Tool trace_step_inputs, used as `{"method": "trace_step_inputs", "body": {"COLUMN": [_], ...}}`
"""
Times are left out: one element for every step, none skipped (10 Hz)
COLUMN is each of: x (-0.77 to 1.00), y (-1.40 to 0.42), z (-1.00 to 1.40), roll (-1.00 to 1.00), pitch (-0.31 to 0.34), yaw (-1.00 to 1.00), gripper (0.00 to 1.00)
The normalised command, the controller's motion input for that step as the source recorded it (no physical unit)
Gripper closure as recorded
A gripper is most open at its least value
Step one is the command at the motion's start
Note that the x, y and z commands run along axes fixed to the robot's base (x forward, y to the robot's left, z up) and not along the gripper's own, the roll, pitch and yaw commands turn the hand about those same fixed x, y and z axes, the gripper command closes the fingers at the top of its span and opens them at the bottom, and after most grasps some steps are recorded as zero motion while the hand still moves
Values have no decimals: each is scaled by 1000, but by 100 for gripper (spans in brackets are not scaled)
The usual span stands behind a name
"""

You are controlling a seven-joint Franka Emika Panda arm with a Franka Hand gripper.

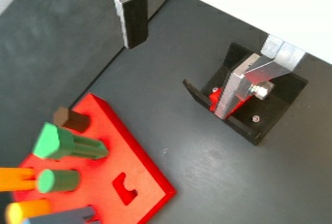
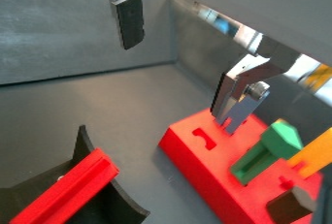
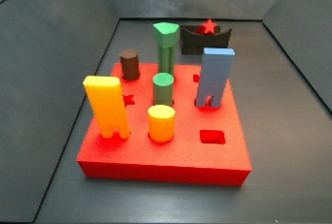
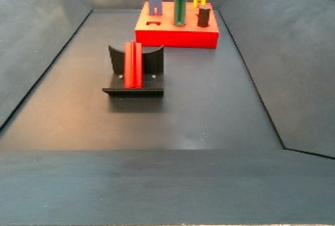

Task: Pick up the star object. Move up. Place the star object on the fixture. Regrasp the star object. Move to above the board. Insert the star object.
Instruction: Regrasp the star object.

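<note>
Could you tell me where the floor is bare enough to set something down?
The widest bare patch is the dark floor in front of the fixture, which holds the star object. The strip between fixture and board is narrower. The board top is crowded with pegs. The tool hangs open in both wrist views, holding nothing.

My gripper [image 1: 247, 92] is raised over the floor, its fingers [image 1: 235, 90] brushed silver metal; the star object [image 4: 132, 65], smooth red plastic, lies in the matt black fixture [image 4: 152, 73].
</note>
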Motion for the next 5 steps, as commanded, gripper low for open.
{"method": "trace_step_inputs", "body": {"x": [-20, -28, -22, -26, -30], "y": [-56, -1, -33, -33, -23], "z": [5, 19, 0, 7, 13], "roll": [1000, 1000, 1000, 1000, 1000], "pitch": [39, 38, 31, 26, 21], "yaw": [-6, -6, -5, -4, -3], "gripper": [0, 0, 0, 0, 0]}}
